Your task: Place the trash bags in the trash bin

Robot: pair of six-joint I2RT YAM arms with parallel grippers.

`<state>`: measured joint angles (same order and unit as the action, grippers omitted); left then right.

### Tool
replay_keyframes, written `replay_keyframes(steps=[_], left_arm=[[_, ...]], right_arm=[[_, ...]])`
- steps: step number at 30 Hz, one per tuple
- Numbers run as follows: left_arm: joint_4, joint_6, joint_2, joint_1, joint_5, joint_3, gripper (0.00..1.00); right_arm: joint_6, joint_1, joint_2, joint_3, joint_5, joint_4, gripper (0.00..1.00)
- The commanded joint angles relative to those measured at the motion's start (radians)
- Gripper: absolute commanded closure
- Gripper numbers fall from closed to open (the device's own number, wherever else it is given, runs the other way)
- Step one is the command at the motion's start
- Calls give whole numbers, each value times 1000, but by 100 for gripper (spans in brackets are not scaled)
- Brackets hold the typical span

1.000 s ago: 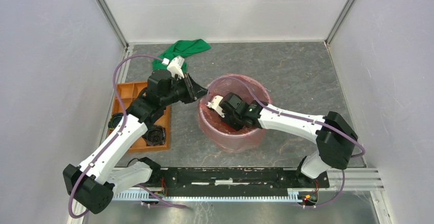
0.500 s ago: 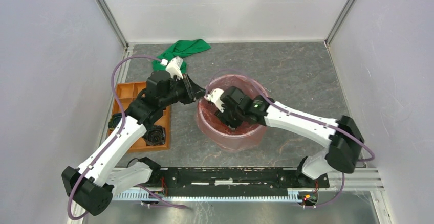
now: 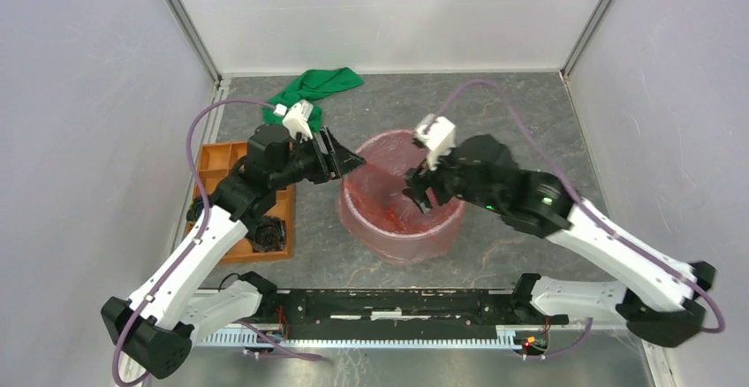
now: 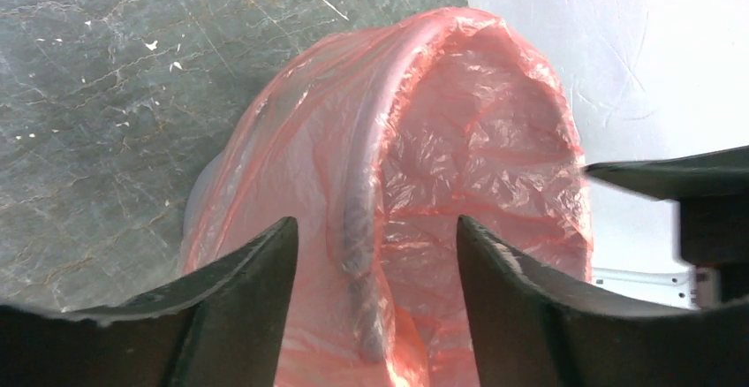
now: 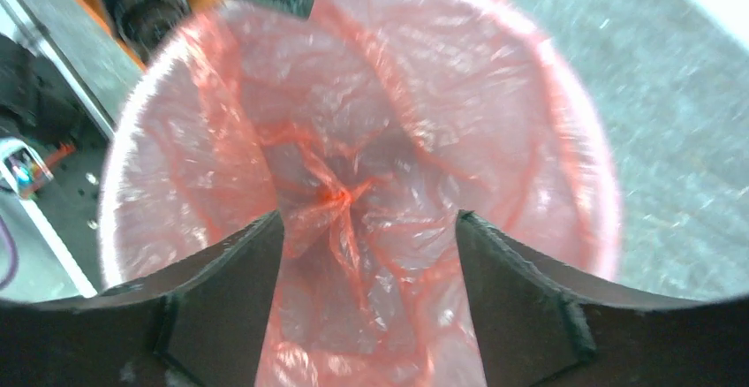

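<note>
Red trash bag lines the trash bin; the right wrist and top external views show its bunched bottom. Left gripper, right gripper gape empty.

legible text: none | labels: none | brands: none | numbers: none | signs: none in any view

Trash bin sits mid-table, ahead of the arm bases. Trash bag lies inside it, edges folded out over the rim. Compartment tray is left of the bin, apart from it, partly under the left arm. Cloth is behind the tray, by the far wall. Left gripper straddles the bin's left rim. Right gripper hangs over its mouth.
</note>
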<state>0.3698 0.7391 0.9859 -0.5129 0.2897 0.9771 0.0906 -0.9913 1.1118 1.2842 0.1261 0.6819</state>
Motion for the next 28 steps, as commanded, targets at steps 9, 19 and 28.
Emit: replay_keyframes(steps=[9,19,28], left_arm=[[149,-165,-218,-3,-119,261,0],[67,-253,-328,-3,-116,392,0],[77,-259,-334,-3,-126,385,0]], right_arm=[[-11,-4,-499,51,257,-85,2],[-23,-4,-592,91,328,-112,2],[-31,-4,-600,8,301,-137,2]])
